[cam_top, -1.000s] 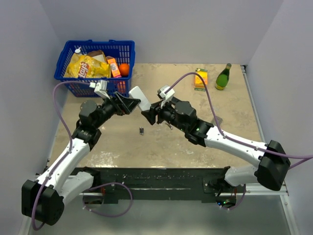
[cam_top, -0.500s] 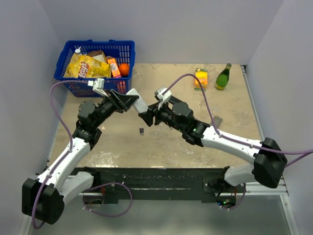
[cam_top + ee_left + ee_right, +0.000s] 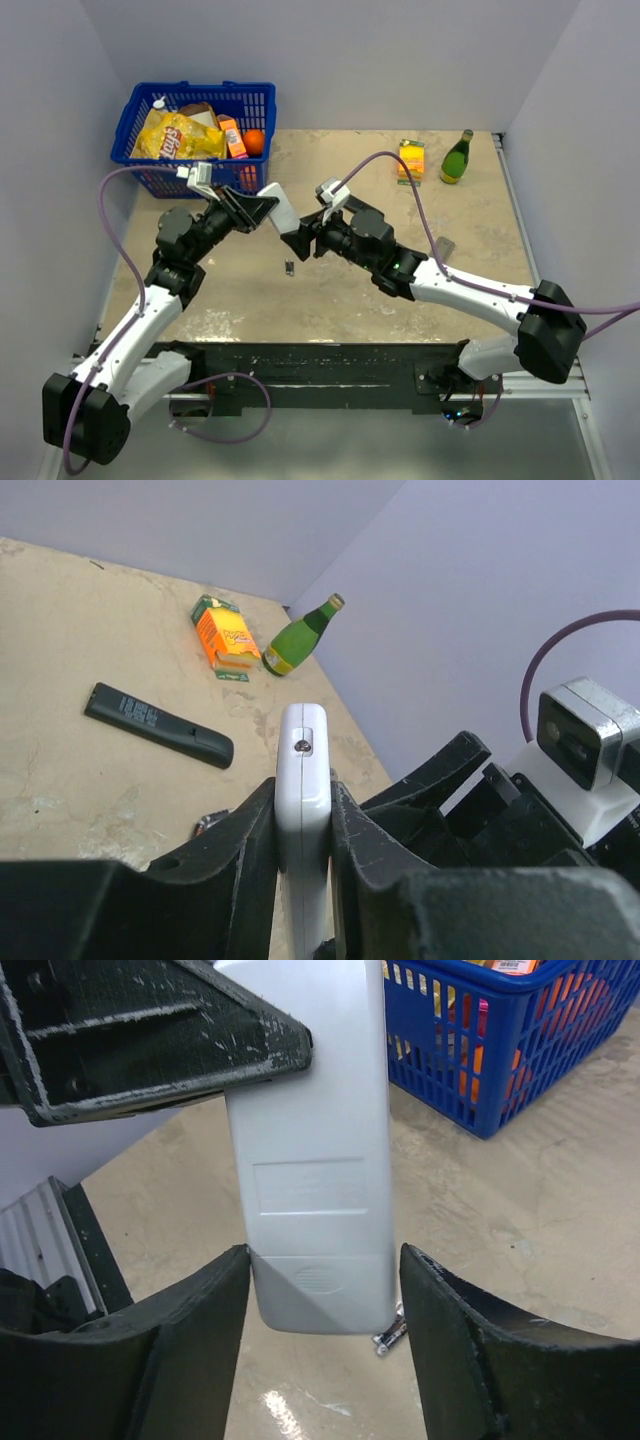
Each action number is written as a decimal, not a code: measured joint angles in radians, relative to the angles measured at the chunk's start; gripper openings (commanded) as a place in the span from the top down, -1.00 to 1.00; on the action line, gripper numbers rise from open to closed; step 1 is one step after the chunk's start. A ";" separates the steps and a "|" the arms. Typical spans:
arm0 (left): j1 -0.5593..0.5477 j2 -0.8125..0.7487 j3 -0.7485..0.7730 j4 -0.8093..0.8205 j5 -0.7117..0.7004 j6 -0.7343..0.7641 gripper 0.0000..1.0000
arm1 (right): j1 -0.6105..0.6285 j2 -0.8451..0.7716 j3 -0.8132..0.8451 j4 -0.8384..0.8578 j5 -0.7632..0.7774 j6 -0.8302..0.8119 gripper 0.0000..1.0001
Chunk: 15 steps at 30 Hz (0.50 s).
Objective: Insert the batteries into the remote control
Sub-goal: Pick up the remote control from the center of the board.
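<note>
The remote control (image 3: 281, 204) is a white slab held in the air between the two arms. My left gripper (image 3: 262, 208) is shut on its broad faces, and in the left wrist view the remote control (image 3: 302, 742) stands edge-on between the fingers of the left gripper (image 3: 303, 792). My right gripper (image 3: 325, 1252) stands open round the lower end of the remote control (image 3: 315, 1190), its back face showing, with a gap beside the right finger. The batteries (image 3: 288, 267) lie on the table below, also visible as batteries (image 3: 390, 1336) under the remote's end.
A blue basket (image 3: 135, 112) with a chip bag and an orange stands at the back left. An orange box (image 3: 411, 159) and a green bottle (image 3: 457, 156) sit at the back right. A black remote (image 3: 158, 724) lies on the table to the right.
My left gripper has closed onto the white remote. My right gripper's jaws have spread wider round its end. The remote has shifted slightly left.
</note>
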 measured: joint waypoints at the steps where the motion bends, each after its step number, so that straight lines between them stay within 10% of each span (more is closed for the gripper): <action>1: 0.000 -0.006 0.000 -0.009 0.002 0.013 1.00 | 0.001 0.000 0.000 0.000 -0.002 0.018 -0.57; 7: 0.009 -0.077 -0.005 -0.050 0.024 0.098 1.00 | 0.003 -0.024 -0.040 0.039 -0.011 0.136 -0.93; 15: 0.054 -0.196 -0.097 -0.012 0.068 0.148 1.00 | 0.002 -0.111 -0.145 0.094 -0.004 0.322 -0.91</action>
